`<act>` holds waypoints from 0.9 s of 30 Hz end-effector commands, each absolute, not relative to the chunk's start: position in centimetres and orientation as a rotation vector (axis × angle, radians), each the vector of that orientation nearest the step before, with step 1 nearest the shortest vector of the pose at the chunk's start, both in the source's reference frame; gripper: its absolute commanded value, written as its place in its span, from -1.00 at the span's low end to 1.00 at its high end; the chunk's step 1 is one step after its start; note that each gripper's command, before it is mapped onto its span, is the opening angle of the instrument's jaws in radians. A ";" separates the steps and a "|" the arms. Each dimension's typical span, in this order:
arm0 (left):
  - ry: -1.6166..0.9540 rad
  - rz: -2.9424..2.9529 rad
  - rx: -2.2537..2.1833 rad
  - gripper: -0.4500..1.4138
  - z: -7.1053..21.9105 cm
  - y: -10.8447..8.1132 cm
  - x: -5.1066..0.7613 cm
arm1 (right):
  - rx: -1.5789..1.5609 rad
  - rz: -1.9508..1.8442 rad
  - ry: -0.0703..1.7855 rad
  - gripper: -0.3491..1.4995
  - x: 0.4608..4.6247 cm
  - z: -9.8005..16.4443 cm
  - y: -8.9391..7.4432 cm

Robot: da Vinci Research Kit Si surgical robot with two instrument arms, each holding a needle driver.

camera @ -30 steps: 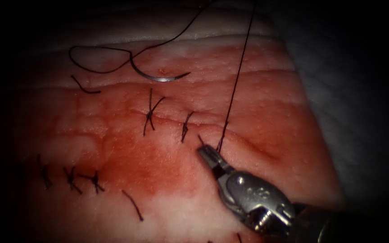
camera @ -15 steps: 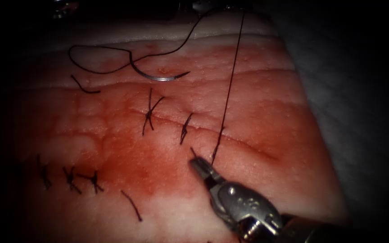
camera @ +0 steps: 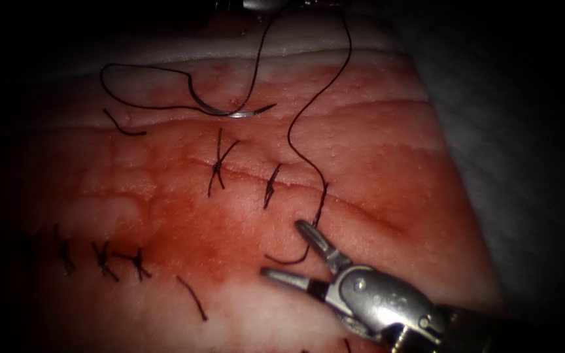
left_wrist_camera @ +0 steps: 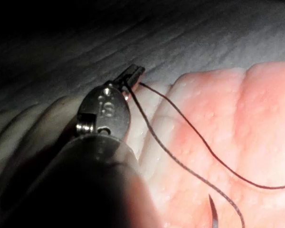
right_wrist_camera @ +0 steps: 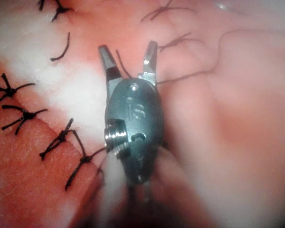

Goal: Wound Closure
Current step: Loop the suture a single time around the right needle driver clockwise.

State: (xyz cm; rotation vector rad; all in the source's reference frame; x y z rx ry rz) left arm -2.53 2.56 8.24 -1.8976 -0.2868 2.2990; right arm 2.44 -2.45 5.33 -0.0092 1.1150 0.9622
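— What did your right tool [camera: 287, 250] hold at that moment?

— Nothing. My jaws were spread wide over the tissue [camera: 387, 163], just below the newest stitch [camera: 322, 199]. Half a second before, they were pressed together on the short end of the thread [camera: 302, 124]; then I let it go, and the end lay curled on the tissue between my two jaws.

— And the long strand?

— It was straight and tight before. Now it was slack and ran in a loose wave from the stitch up to my left tool [left_wrist_camera: 134, 73] at the far edge of the tissue.

— Was that one closed?

— Yes. In the left wrist view its jaws were pressed together and pinched the thread near the tips.

— Where was the needle [camera: 227, 111]?

— It lay flat on the tissue, well above the cut [camera: 361, 209] and left of the new stitch. It was not in the tissue, and no tool touched it. It had not moved.

— Other stitches?

— Two tied ones [camera: 217, 167] stood on the cut, left of the new one.
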 end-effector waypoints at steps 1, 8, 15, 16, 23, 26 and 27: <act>-0.290 2.299 -1.913 -1.00 8.0 2.5 -2.58 | 0.002 0.952 1.118 0.38 2.42 5.4 -2.2; -0.304 2.319 -1.945 -1.00 7.3 2.2 -2.51 | 0.032 0.928 1.139 0.09 2.28 5.7 -1.9; -0.414 2.430 -1.907 -1.00 6.7 1.7 -2.30 | 0.065 0.904 1.151 -0.51 2.27 5.8 -1.8; -0.416 2.434 -1.905 -1.00 6.6 1.6 -2.27 | 0.069 0.904 1.142 -0.53 2.29 5.8 -1.8; -0.420 2.473 -1.906 -1.00 6.1 1.1 -2.11 | 0.070 0.914 1.118 -1.00 2.38 6.0 -1.5; -0.419 2.487 -1.908 -1.00 6.0 1.0 -2.05 | 0.085 0.967 1.148 -1.00 2.44 6.1 -1.4; -0.417 2.488 -1.909 -1.00 5.9 0.9 -2.04 | 0.101 0.995 1.151 -1.00 2.46 6.2 -1.4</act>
